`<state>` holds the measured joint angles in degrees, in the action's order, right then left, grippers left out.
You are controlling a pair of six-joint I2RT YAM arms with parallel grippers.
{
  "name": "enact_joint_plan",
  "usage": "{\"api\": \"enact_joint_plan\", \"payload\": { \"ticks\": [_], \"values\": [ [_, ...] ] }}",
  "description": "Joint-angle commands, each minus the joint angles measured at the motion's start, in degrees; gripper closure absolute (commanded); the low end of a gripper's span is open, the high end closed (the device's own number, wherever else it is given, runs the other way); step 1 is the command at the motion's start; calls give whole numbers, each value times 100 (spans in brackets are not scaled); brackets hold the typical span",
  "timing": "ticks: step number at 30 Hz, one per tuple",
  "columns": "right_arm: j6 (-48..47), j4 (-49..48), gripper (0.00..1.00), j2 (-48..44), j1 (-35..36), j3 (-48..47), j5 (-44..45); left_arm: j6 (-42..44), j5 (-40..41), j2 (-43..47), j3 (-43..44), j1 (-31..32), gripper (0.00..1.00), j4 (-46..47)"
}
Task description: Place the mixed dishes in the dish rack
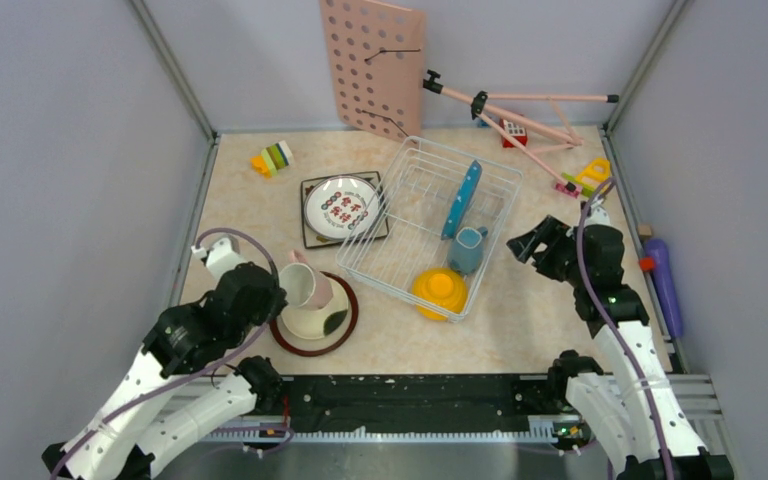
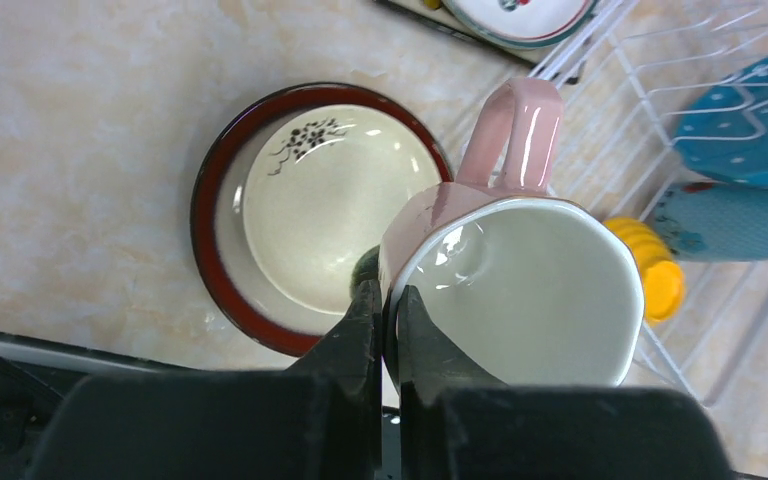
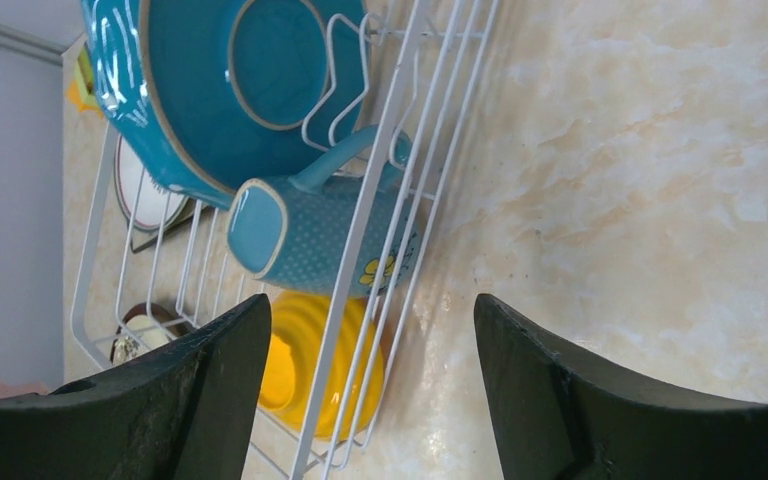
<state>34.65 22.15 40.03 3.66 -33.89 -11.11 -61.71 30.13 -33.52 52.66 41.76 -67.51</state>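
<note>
This is a robot test cell. Plain grey panel walls (image 1: 60, 150) enclose a marble-patterned tabletop (image 1: 520, 330) carrying a dish rack (image 1: 410, 210). Two robot arms (image 1: 150, 400) mount on a black rail (image 1: 410, 400) at its near edge.

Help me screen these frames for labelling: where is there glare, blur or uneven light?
Top external: even, soft light, faint shadows, all sharp. Left wrist: bright glare spots on the pink cup, handle and inner wall; the left tool is dark and blurred. Right wrist: the right tool is a soft black silhouette, the blue-grey mug crisp.
</note>
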Motion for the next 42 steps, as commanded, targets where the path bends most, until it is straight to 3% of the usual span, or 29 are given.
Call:
{"api": "enact_joint_plan", "payload": {
  "ticks": [1, 4, 9, 15, 19, 23, 26, 29, 32, 36, 42],
  "values": [
    [-270, -515, 26, -19, 39, -354, -689, 341, -96, 168, 770, -6, 100, 569],
    [-467, -1052, 25, -73, 43, -256, -1767, 593, -545, 274, 933, -17, 100, 1131],
    [-35, -2242, 22, -153, 39, -6, -3157, 775, -1479, 166, 967, -11, 100, 2482],
    [758, -3291, 11, 171, 49, -57, -4015, 919, -2746, -602, 839, -18, 100, 4329],
    [1722, -4805, 2, 470, 102, 133, -4541, 590, -3839, -1372, 663, -252, 100, 5853],
    [2216, -5559, 1, 457, 156, 246, -4497, -919, -5218, -1830, 13, -856, 100, 8310],
    [2896, -6232, 1, 540, 161, 323, -4407, -1631, -5678, -2163, -368, -1156, 100, 9886],
    [3848, -6835, 1, 650, 171, 368, -4159, -1612, -5867, -2444, -464, -1222, 100, 10663],
    [4025, -6218, 1, 627, 251, 160, -3865, -783, -6262, -2547, -590, -1239, 100, 11588],
    [3437, -4886, 1, 620, 512, -340, -3428, -378, -6371, -2659, -436, -1249, 100, 11290],
    [3700, -5706, 1, 823, 866, -402, -3322, -1114, -6772, -3288, -383, -1263, 100, 12275]
  ]
}}
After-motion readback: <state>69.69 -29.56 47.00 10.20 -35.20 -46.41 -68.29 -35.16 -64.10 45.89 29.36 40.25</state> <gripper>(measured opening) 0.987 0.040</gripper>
